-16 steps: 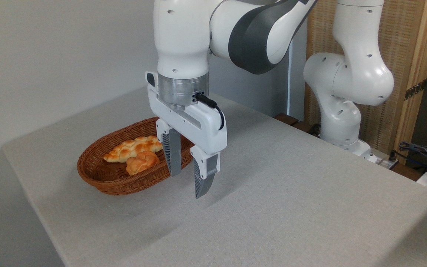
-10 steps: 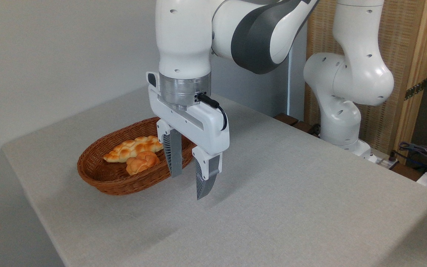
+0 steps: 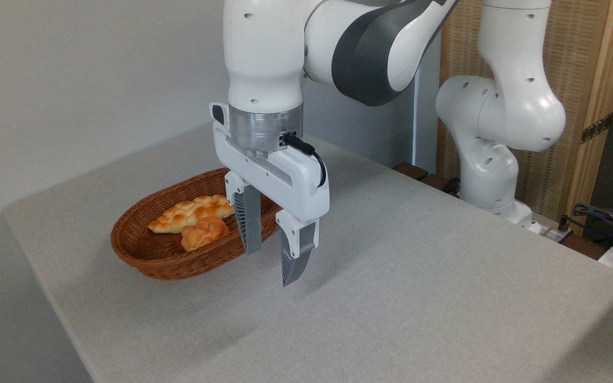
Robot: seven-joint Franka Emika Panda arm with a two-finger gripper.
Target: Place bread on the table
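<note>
Bread waits in the basket, hand empty above the bench

The bread (image 3: 192, 211) lies in the wicker basket (image 3: 141, 260) at left, touching a round bun (image 3: 204, 232) on its near side. Right of it, the hand (image 3: 270, 264) hangs wide open, holding nothing. Best to straddle the loaf's middle, clear of bun and rim. The bench (image 3: 418, 298) offers open room rightward.

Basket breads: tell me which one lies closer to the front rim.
The small round orange knotted bun. It sits nearer the front rim of the wicker basket, while the long braided loaf lies behind it, stretched lengthwise toward the back.
</note>
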